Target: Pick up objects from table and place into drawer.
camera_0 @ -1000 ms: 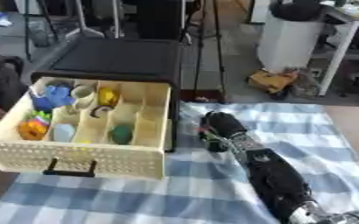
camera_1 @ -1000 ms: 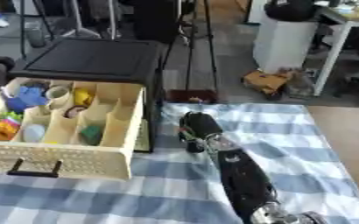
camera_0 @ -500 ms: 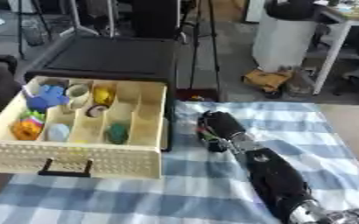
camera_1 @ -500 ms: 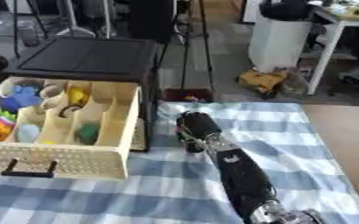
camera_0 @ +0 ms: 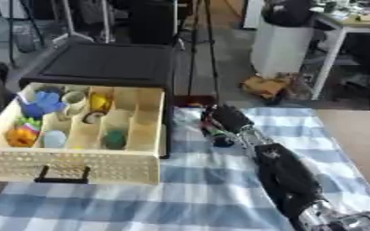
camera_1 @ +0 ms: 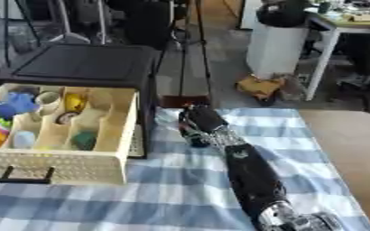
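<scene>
Left eye view: the robot's right hand [camera_0: 226, 121] reaches across the checked tablecloth [camera_0: 196, 198] just right of the drawer [camera_0: 77, 162], its fingers curled over a small object [camera_0: 223, 141]. One drawer, already holding several small items, stands open; the carry should clear its near wall. No left hand shows.
</scene>
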Controlling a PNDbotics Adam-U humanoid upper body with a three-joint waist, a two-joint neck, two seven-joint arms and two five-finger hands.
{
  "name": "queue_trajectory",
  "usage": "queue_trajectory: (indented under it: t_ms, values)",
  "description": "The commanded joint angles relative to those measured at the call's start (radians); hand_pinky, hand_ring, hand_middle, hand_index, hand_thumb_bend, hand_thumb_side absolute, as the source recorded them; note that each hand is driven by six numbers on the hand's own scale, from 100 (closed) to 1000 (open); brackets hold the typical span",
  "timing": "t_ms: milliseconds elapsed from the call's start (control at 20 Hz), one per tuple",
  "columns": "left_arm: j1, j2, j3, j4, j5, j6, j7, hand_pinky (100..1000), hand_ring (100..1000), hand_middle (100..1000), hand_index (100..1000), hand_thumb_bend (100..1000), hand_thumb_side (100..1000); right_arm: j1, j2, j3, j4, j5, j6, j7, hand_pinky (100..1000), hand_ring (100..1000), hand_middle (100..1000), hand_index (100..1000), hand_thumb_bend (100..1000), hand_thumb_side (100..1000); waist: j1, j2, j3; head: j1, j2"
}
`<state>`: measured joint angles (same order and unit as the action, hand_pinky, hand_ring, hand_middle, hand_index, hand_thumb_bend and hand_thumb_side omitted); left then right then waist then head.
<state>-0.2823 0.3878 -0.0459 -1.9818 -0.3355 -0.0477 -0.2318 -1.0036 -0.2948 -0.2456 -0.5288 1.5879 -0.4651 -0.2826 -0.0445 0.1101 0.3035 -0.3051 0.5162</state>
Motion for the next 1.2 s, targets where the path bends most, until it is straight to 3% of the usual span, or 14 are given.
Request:
queue_trajectory:
  t_ms: [50, 500, 850, 1050, 1100, 1200]
  values:
    - [-0.001, 0.025, 0.011, -0.018, -0.004, 0.005, -0.002, 100, 100, 100, 778, 100, 1000, -0.031, -0.024, 0.009, -0.052, -0.031, -0.035, 0.010, 100, 182, 328, 365, 100, 100, 0.005, -0.022, -0.007, 0.003, 0.010]
    - [0.027, 0.034, 0.015, -0.018, -0.006, 0.015, -0.005, 100, 100, 100, 778, 101, 1000, -0.048, -0.040, 0.045, -0.156, -0.056, -0.137, 0.004, 100, 171, 333, 353, 106, 100, 0.002, -0.061, -0.039, 0.010, 0.035]
    - [0.049, 0.042, 0.014, -0.018, -0.007, 0.023, -0.012, 100, 100, 100, 779, 102, 1000, -0.070, -0.056, 0.070, -0.225, -0.088, -0.179, -0.012, 100, 176, 336, 345, 289, 100, -0.004, -0.095, -0.056, 0.013, 0.051]
    - [0.059, 0.044, 0.015, -0.018, -0.006, 0.026, -0.014, 100, 100, 100, 779, 102, 1000, -0.073, -0.055, 0.091, -0.255, -0.123, -0.203, -0.018, 100, 174, 337, 345, 240, 100, -0.006, -0.110, -0.060, 0.013, 0.057]
    - [0.061, 0.044, 0.015, -0.018, -0.006, 0.027, -0.014, 100, 100, 100, 779, 104, 1000, -0.072, -0.053, 0.096, -0.261, -0.133, -0.210, -0.019, 100, 173, 337, 345, 270, 100, -0.006, -0.114, -0.061, 0.014, 0.058]
    - [0.066, 0.045, 0.015, -0.018, -0.005, 0.029, -0.015, 100, 100, 100, 779, 103, 1000, -0.070, -0.043, 0.106, -0.273, -0.178, -0.229, -0.017, 100, 152, 335, 351, 173, 100, -0.006, -0.121, -0.061, 0.015, 0.059]
